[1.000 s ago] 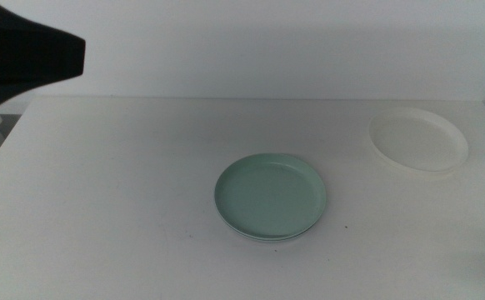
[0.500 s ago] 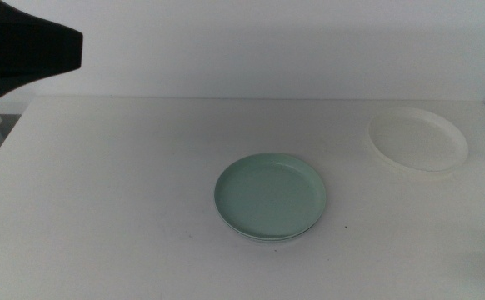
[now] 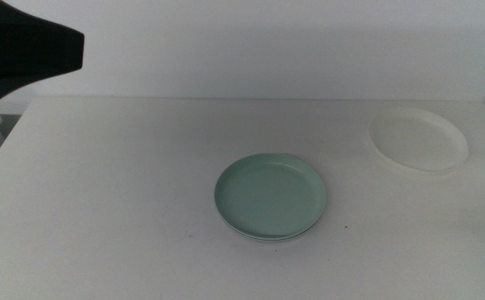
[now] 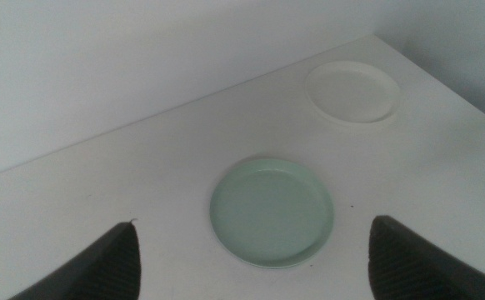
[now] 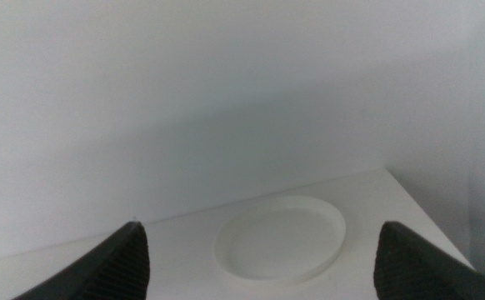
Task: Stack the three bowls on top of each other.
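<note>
In the middle view, a shallow round mint green bowl (image 3: 271, 197) sits near the centre of the white table (image 3: 126, 192), resting on another bowl whose pale rim (image 3: 263, 238) just peeks out beneath its near edge. A shallow round white bowl (image 3: 417, 139) lies well apart at the far right corner. A dark part of the left arm (image 3: 22, 57) fills the upper left corner. In the left wrist view, the left gripper (image 4: 251, 258) hangs high above the table with jaws spread wide, the green bowl (image 4: 272, 212) between them and the white bowl (image 4: 352, 91) beyond. In the right wrist view, the right gripper (image 5: 259, 258) also stands wide apart, holding nothing, facing the white bowl (image 5: 281, 237) near the wall.
</note>
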